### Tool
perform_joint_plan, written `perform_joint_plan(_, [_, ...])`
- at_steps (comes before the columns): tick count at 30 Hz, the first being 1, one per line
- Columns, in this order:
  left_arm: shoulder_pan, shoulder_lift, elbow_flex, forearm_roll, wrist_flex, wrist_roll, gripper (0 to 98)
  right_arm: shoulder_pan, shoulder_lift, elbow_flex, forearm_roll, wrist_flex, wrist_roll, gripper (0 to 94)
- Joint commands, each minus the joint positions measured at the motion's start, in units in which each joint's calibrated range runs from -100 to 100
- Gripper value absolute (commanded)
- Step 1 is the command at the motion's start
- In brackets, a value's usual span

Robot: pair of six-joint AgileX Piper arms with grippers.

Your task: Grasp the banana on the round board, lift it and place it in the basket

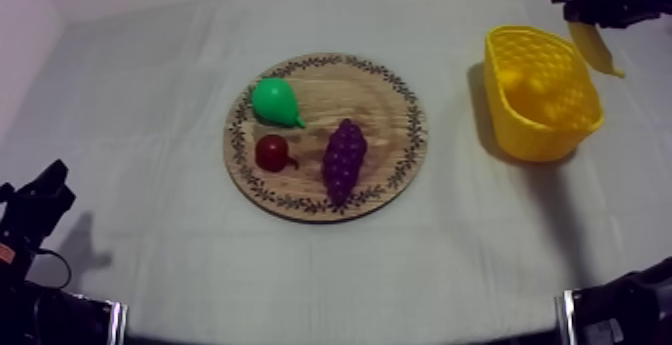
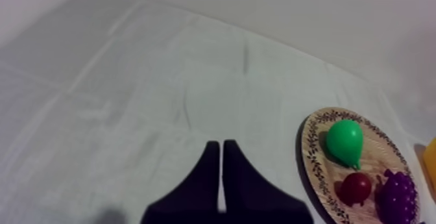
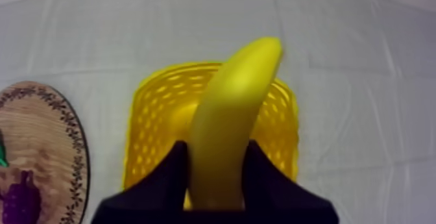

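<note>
Top view: one banana [image 1: 597,49] (one basket [image 1: 545,137])

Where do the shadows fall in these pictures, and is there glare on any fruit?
Top view: the yellow basket throws a soft shadow on the cloth toward the wooden board; another lies beside the left gripper. Left wrist view: a pale highlight on the pear. Right wrist view: mild sheen along the banana.

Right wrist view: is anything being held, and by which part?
The banana, near one end, between the fingers of the right gripper, over the yellow basket.
</note>
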Motion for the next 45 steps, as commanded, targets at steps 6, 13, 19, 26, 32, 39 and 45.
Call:
perform_joint_plan(6, [-0.01,-0.03,0.03,-0.01,-0.02,-0.01,0.1,1.00,6.65,-0.27,1.19,-2.62,-1.08,9.7])
perform_joint_plan(13, [-0.01,-0.03,0.03,-0.01,-0.02,-0.01,0.1,-0.28,15.73,-2.77,3.19,-3.03,-3.62,9.7])
perform_joint_plan(19, [-0.01,-0.03,0.03,-0.01,-0.02,-0.01,0.1,-1.69,22.27,-3.63,5.34,-3.32,-6.41,9.7])
perform_joint_plan(26, [-0.01,-0.03,0.03,-0.01,-0.02,-0.01,0.1,-2.49,26.01,-2.80,7.35,-3.96,-8.74,9.7])
perform_joint_plan(32, [-0.01,-0.03,0.03,-0.01,-0.02,-0.01,0.1,-2.86,27.72,-1.74,8.86,-4.66,-10.26,9.9])
perform_joint_plan(39, [-0.01,-0.03,0.03,-0.01,-0.02,-0.01,0.1,-3.41,29.81,-0.99,10.38,-5.19,-11.84,10.4])
perform_joint_plan(45, [-0.01,-0.03,0.03,-0.01,-0.02,-0.01,0.1,-3.47,30.60,-1.17,11.10,-5.08,-12.32,37.0])
